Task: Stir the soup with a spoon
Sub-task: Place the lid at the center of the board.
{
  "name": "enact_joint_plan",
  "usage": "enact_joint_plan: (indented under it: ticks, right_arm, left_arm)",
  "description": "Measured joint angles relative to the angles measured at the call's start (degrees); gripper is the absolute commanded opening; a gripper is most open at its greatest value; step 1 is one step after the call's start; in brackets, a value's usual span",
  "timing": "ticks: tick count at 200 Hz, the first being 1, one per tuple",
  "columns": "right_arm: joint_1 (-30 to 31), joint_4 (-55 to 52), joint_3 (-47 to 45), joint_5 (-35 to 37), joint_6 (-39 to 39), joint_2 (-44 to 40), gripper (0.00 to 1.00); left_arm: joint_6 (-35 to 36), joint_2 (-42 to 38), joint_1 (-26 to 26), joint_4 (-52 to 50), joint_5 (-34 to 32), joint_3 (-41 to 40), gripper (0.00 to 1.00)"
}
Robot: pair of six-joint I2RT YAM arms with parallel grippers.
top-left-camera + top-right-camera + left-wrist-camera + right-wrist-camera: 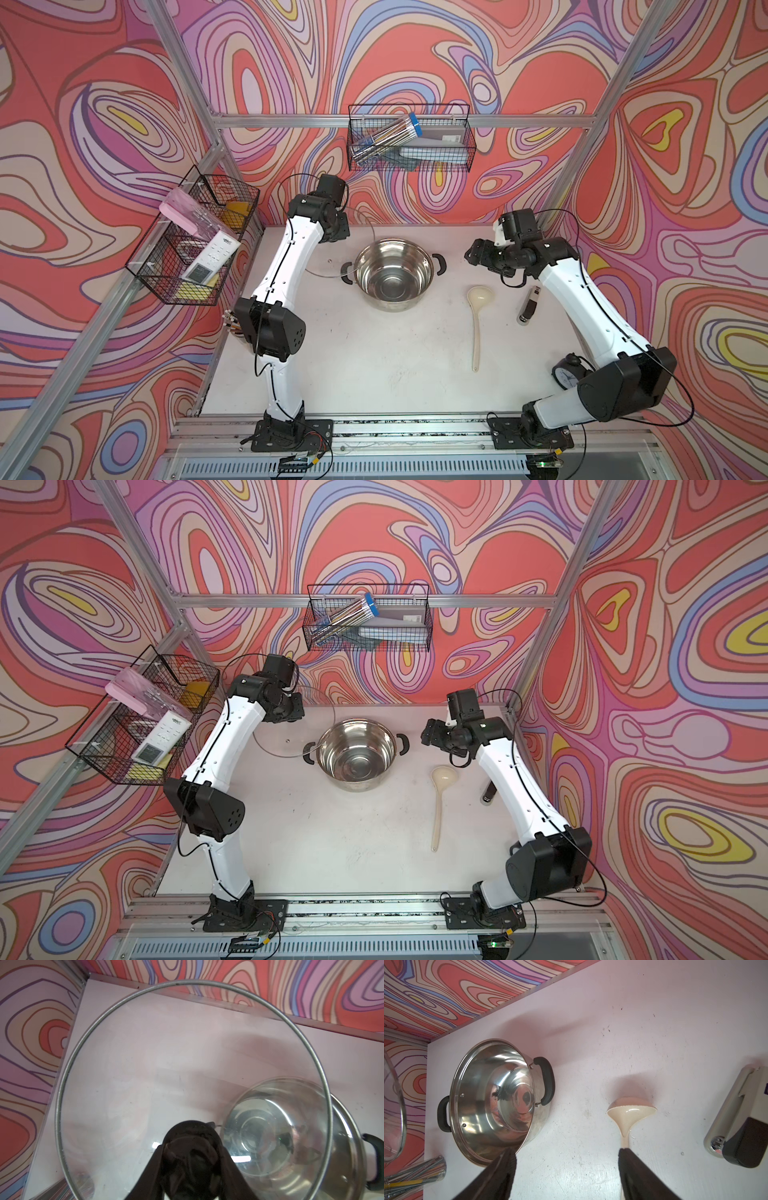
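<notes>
Left wrist view showed left tool [190, 1145] pinching the lid [166, 1053] clear of the pot [353, 1147] for stirring; right tool [565, 1153] spread, spoon [631, 1111] near it

Open pot [415, 270] mouth, lid [166, 1053] aside; spoon [477, 332] unobstructed.

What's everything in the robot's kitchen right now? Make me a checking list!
Surface: white table, scuffed.
Job's things: spoon lying flat beside the steel pot, not touching it; pot open, no soup seen.
Clutter: stapler, clock, pens; wire baskets holding odds and ends.
Grippers: left gripper shut on the glass lid by its knob, off the pot; right gripper open, holding nothing.
Cables: black cables along the arms.
Surroundings: swirly walls, metal frame.
</notes>
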Motion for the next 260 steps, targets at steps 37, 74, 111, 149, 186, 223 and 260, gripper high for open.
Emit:
enact_joint_plan:
  ticks: [37,74,111,149,186,223,260]
  right_arm:
    - [0.2,0.0,1.6,-0.6,0.0,1.4,0.8]
    - [0.2,-0.1,3.7,-0.9,0.0,3.1,0.8]
    - [0.2,-0.1,4.9,-1.0,0.0,5.0,0.8]
    - [0.2,-0.3,4.9,-1.0,0.0,6.3,0.8]
    - [0.2,-0.5,5.3,-0.9,0.2,7.0,0.81]
    - [0.4,-0.7,5.3,-0.9,1.0,7.6,0.81]
    - [0.5,0.1,3.6,-1.0,2.8,7.8,0.81]
  left_arm:
    - [0.0,0.5,5.3,0.7,-0.3,-2.6,0.25]
    - [0.0,2.3,8.6,2.3,-0.7,-2.6,0.25]
    - [0.0,6.0,9.7,3.2,-1.4,-2.6,0.25]
    - [0.0,9.9,9.9,4.5,-1.4,-3.6,0.25]
    - [0.0,12.3,10.7,6.3,-1.2,-5.5,0.24]
    - [0.0,13.7,11.6,8.2,-1.2,-8.0,0.24]
    - [-0.2,16.5,11.8,10.3,0.0,-9.3,0.25]
